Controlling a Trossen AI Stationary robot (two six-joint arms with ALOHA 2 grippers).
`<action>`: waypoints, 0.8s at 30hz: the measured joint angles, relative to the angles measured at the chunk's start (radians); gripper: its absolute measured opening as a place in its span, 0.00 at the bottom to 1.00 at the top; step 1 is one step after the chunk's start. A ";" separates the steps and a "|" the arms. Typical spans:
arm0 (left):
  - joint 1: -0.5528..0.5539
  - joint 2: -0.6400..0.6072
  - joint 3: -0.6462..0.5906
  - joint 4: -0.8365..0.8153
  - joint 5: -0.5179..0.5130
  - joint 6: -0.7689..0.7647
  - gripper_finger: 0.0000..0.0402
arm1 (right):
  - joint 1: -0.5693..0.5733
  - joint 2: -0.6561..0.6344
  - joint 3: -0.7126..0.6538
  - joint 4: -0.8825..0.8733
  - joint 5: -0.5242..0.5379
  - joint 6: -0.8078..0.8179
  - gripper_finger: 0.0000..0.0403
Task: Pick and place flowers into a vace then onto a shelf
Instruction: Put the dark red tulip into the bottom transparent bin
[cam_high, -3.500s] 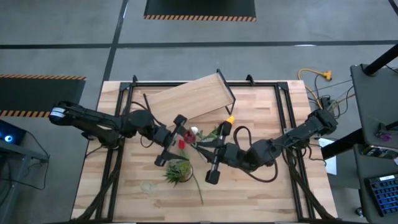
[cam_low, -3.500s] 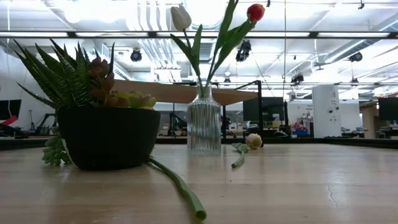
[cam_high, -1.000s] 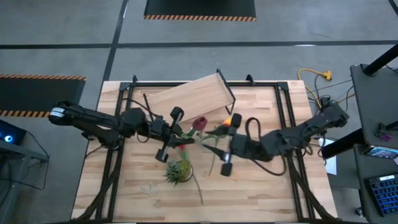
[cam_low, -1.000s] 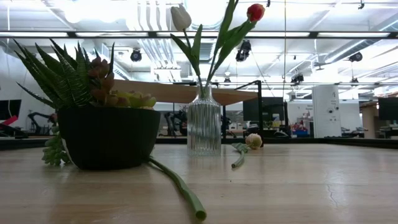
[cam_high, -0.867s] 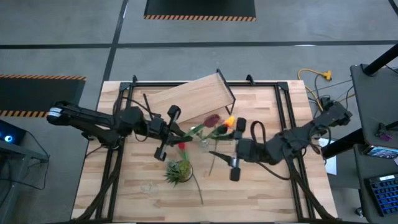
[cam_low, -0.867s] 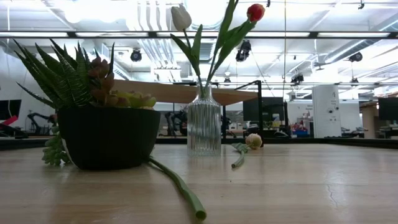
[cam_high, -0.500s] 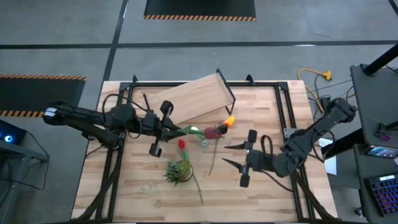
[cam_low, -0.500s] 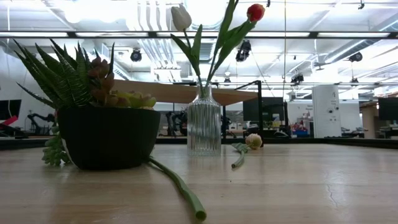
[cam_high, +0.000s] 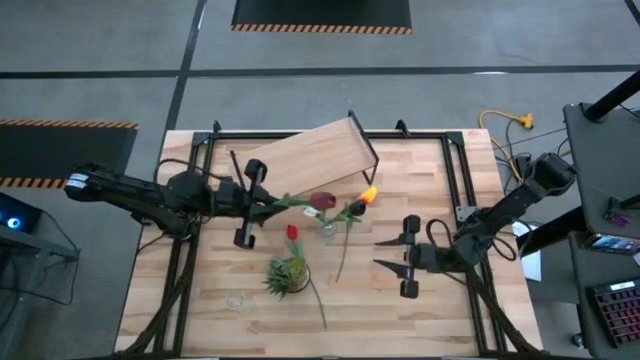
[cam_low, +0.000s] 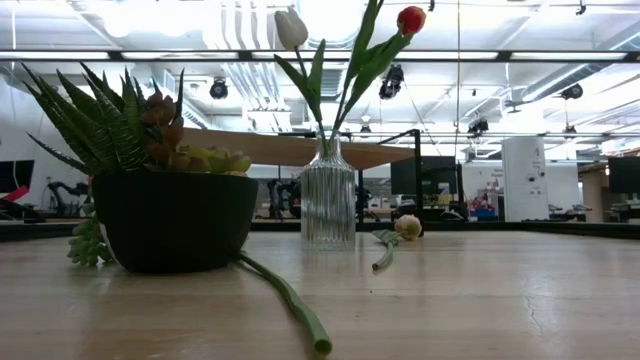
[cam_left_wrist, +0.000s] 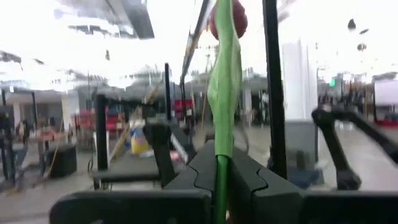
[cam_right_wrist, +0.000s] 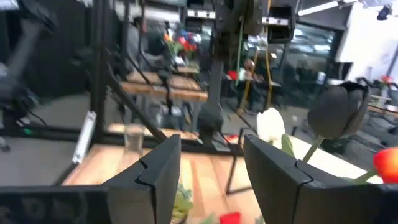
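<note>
A clear glass vase (cam_high: 327, 229) stands mid-table with a white flower (cam_low: 291, 28) and an orange-red flower (cam_low: 411, 19) in it. My left gripper (cam_high: 266, 205), left of the vase, is shut on a dark maroon flower (cam_high: 322, 201), whose head is over the table close to the vase. The orange-red flower (cam_high: 367, 195) leans out to the right of the vase. My right gripper (cam_high: 377, 252) stands open further right, with nothing between its fingers. The light-wood shelf (cam_high: 305, 160) lies at the far side. My left gripper pinches the maroon flower's green stalk (cam_left_wrist: 221, 180) between its two shut fingers, at the end away from the head. The fingers come level from the table's left and lie along the stalk. The flower is lifted clear, reaching out past the fingertips with its head (cam_left_wrist: 227, 18) foremost.
A dark pot with a spiky green plant (cam_high: 287, 273) stands near the vase on its near side, with a loose green stalk (cam_high: 319, 302) lying beside it. Black frame rails (cam_high: 455, 190) run along the table's sides. A yellow cable (cam_high: 505, 122) lies at the far right.
My left gripper has drawn back toward the table's left edge, having shut on the maroon flower, and has swung the flower round so that its head sweeps above the vase. My right gripper has pulled away from the vase toward the table's right and near edges, having opened.
</note>
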 joint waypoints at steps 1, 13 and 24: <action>-0.003 -0.012 -0.028 0.041 0.000 0.000 0.00 | -0.004 0.002 -0.026 0.041 -0.002 0.001 0.41; -0.124 -0.164 -0.265 0.211 -0.142 0.000 0.00 | -0.030 0.003 -0.092 0.145 -0.002 -0.002 0.40; -0.363 -0.135 -0.285 0.265 -0.425 0.016 0.00 | -0.058 0.000 -0.046 0.146 0.064 -0.086 0.38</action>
